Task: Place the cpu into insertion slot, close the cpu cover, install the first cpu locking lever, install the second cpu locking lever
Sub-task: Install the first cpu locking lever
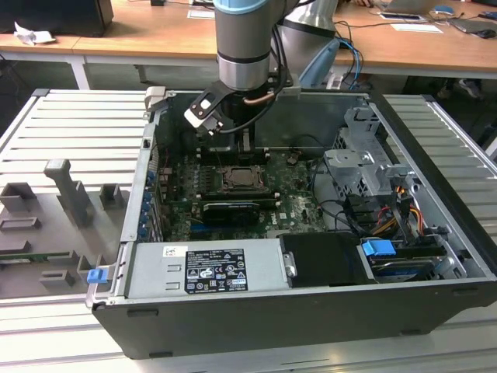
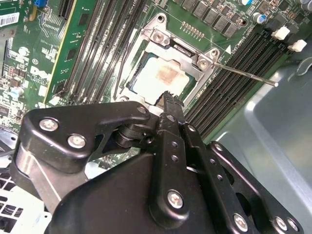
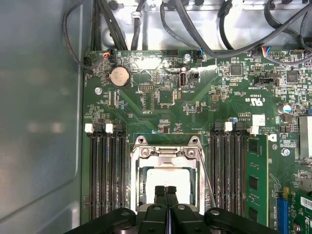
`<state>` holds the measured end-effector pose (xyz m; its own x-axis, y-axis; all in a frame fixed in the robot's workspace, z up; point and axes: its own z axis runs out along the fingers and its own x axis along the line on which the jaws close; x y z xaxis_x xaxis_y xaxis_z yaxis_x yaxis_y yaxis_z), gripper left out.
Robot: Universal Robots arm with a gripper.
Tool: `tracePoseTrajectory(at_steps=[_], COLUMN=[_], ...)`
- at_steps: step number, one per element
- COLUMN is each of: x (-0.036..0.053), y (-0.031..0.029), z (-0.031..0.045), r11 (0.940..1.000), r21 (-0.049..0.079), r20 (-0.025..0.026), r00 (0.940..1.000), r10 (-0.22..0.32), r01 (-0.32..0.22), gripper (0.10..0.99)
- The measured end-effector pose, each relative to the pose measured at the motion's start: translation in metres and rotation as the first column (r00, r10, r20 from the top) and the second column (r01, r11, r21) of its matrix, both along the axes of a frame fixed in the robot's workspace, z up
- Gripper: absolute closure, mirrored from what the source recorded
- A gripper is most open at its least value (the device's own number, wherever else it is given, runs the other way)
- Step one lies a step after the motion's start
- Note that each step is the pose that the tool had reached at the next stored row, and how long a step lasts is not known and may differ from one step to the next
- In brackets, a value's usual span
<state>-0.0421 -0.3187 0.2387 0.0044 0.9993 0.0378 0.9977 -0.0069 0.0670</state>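
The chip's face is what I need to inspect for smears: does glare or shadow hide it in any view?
In the first wrist view glare bleaches the chip near white; in the second wrist view it is evenly lit, a tan patch plain at its middle, the gripper hiding one edge; in the exterior view it looks dark inside the case.

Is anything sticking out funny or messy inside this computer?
Yes. One thin locking lever juts out slantwise over the memory slots beside the cpu cover, not tucked flat. The cpu also has a brownish smudge on its face.
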Motion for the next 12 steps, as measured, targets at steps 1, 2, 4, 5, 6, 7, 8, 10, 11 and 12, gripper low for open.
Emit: tracePoseTrajectory(at_steps=[1,2,4,5,6,7,8,10,11,12], x=[0.0,0.0,0.0,0.0,0.0,0.0,0.0,0.0,0.0,0.0], y=[0.0,0.0001,0.0,0.0,0.0,0.0,0.0,0.0,0.0,0.0], z=[0.0,0.0001,0.0006,0.0018,0.0032,0.0045,0.0057,0.0117,0.0156,0.0241], r11=[1.0,1.0,1.0,1.0,1.0,1.0,1.0,1.0,1.0,1.0], r21=[0.0,0.0,0.0,0.0,0.0,0.0,0.0,0.0,0.0,0.0], r20=[0.0001,0.0002,0.0,-0.0002,-0.0001,0.0,0.0,0.0,0.0,-0.0003], r00=[1.0,1.0,1.0,1.0,1.0,1.0,1.0,1.0,1.0,1.0], r10=[0.0,0.0,0.0,0.0,-0.001,-0.001,-0.001,-0.001,-0.001,-0.001], r01=[0.0,0.0,0.0,0.0,0.001,0.001,0.001,0.001,0.001,0.001], gripper=[0.98,0.98,0.98,0.98,0.98,0.98,0.98,0.98,0.98,0.98])
